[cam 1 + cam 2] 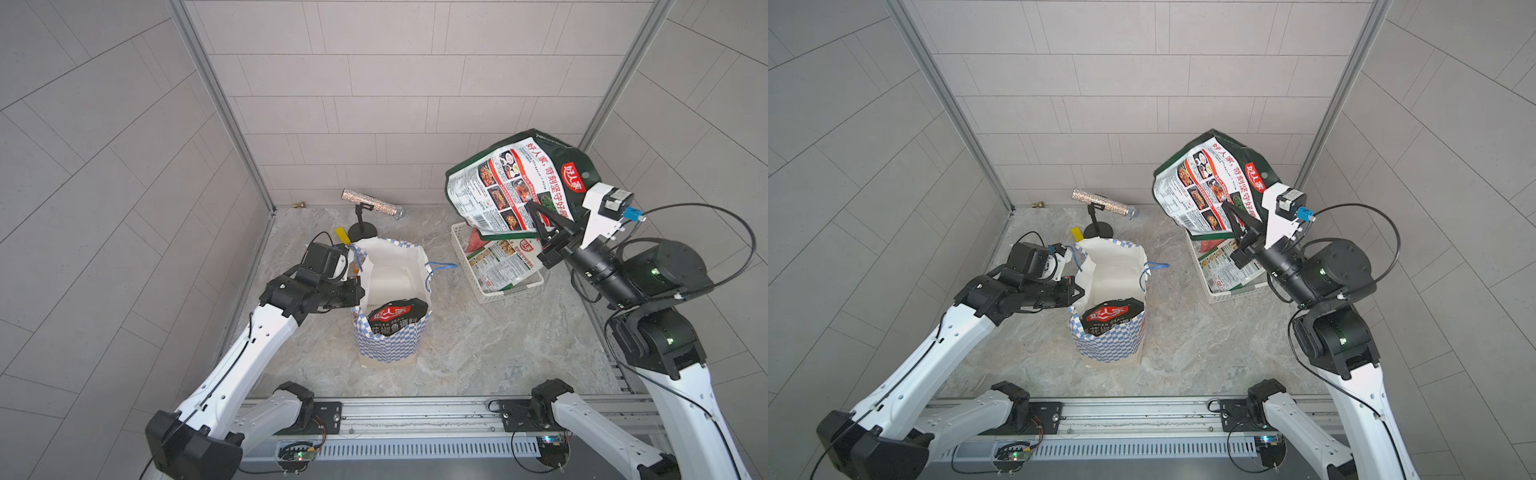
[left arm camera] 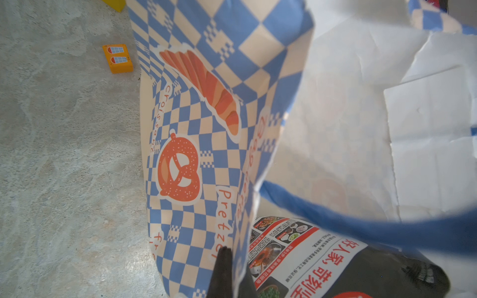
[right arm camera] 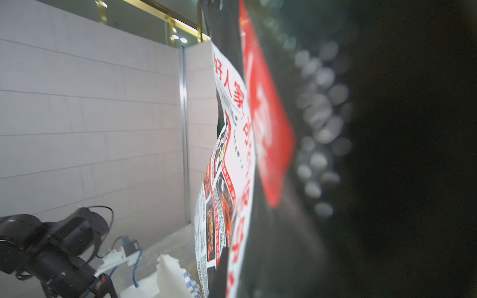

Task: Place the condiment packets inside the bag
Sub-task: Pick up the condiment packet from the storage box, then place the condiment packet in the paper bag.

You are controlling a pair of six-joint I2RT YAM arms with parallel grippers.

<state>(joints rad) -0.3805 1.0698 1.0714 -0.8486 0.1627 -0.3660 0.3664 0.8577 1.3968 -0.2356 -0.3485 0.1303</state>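
In both top views you see your right jaws pinching the green packet (image 1: 509, 183) high over the basket (image 1: 505, 294), and your left jaws pinching the bag (image 1: 388, 349) rim, a dark packet (image 1: 397, 315) inside.

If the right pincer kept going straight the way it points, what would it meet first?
Beyond the green packet it is shut on, the right pincer aims at the tiled back wall. Nothing else seems to lie in between, though depth is unclear.
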